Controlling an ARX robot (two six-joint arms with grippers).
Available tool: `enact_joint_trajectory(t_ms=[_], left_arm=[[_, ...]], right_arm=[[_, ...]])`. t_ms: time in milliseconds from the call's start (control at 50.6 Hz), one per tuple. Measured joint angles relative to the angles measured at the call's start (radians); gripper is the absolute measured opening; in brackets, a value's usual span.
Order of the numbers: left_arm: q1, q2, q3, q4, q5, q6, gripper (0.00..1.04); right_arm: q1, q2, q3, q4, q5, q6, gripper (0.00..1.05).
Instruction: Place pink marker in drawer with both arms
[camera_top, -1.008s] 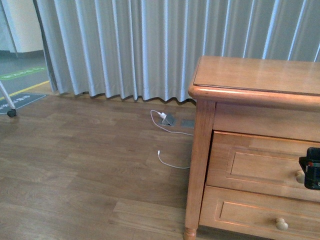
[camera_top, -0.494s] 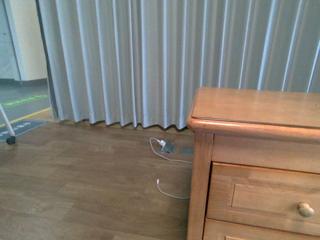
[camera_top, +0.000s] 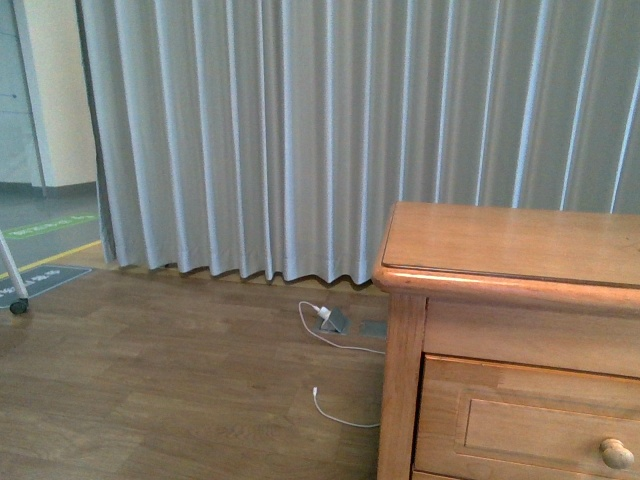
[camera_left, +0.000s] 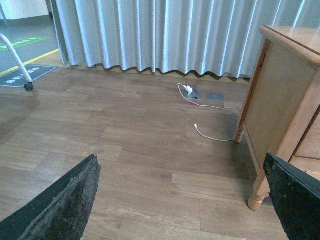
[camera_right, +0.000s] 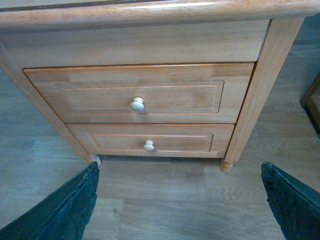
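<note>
Both drawer fronts of the chest are closed and no pink marker shows in any view, so the job is probably done: the tools have drawn back from the shut drawer, and nothing is left but to stay still. The right tool and the left tool are both spread wide and empty. Counted: one chest, two drawer fronts, two knobs, one white cable on the floor.
</note>
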Motion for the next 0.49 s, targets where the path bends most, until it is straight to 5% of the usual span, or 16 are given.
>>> enact_joint_trajectory(t_ms=[59,178,494], left_arm=[[0.000,0.000,0.000,0.000,0.000,0.000,0.99],[0.000,0.000,0.000,0.000,0.000,0.000,0.99],[0.000,0.000,0.000,0.000,0.000,0.000,0.99]], right_arm=[[-0.001,-0.004,-0.012,0.040,-0.020,0.013,0.94],[0.072,-0.100,-0.163,0.412,0.013,0.060,0.70],[0.273,-0.273,-0.234,0.340,0.202,0.069,0.15]])
